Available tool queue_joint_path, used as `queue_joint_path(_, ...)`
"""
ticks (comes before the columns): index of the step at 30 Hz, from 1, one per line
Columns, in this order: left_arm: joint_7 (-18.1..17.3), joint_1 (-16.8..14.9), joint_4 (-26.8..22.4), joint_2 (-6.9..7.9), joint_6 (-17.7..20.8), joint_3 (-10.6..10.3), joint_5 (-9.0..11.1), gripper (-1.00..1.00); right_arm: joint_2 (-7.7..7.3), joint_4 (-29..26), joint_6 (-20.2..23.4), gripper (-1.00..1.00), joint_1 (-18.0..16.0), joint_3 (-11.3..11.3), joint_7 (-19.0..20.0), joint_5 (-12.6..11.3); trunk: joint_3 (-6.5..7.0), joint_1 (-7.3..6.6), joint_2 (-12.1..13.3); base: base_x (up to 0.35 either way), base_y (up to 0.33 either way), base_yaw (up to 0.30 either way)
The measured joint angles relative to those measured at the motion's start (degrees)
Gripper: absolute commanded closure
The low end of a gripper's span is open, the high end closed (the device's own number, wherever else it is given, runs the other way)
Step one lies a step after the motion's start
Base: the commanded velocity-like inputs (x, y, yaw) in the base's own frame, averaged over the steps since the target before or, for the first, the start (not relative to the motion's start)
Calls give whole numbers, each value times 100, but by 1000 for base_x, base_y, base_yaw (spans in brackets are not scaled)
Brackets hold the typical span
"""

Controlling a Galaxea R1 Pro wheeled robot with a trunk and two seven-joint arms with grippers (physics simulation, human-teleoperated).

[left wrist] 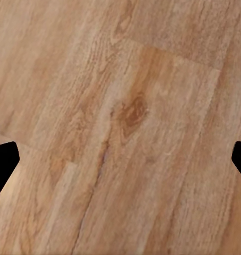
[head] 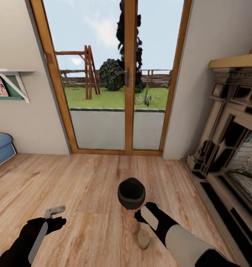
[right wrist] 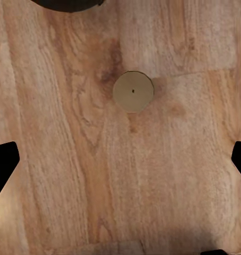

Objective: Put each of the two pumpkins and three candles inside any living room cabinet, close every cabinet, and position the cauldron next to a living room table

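R tool points straight down at the wood floor, fingers spread wide, nothing between them; in the R wrist view only the dark tips sit at the frame's two side edges. An off-white candle stands upright on the floor ahead of the tips, wick a small dot in its round top, not touched. In the head view the R tool sits at about 5 o'clock, w/ the candle just beside the wrist, toward 6 o'clock from it. The black cauldron stands on the floor just past the tool at 12 o'clock from it, near the pic's centre; whether tool and pot touch – can't tell. A dark curved rim of the cauldron cuts into the wrist view's edge.

L tool hangs over bare floor at approx 7 o'clock in the head view, well apart from candle and cauldron. L wrist view: tips wide apart at both side edges, released, only floor planks between.

Farther out: glass doors w/ orange wood frame at 12 o'clock, garden behind. Fireplace along the wall at 3 o'clock. Blue sofa corner at 9 o'clock, wall shelf above it.
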Motion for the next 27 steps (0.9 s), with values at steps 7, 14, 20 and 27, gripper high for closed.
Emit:
queue_joint_path(7, 0, 0, -28, 29, 0, 20, 13, -100, 14, 467, -361, -100, -156, 10, 4, 9, -126, 154, -281, 0, 0, 0)
queue_joint_path(14, 0, 0, -123, 12, 6, 21, 15, -100, 16, 485, -417, -100, -162, 190, -6, 22, -251, 307, -562, 0, 0, 0)
queue_joint_path(20, -1, 0, -161, 8, 7, 21, 19, -100, 16, 482, -453, -100, -162, 448, -8, 9, -359, 439, -802, 0, 0, 0)
queue_joint_path(27, -8, 0, -262, 36, 37, 18, 18, -100, 16, 475, -476, -100, -164, 473, -9, 4, -485, 593, -1083, 0, 0, 0)
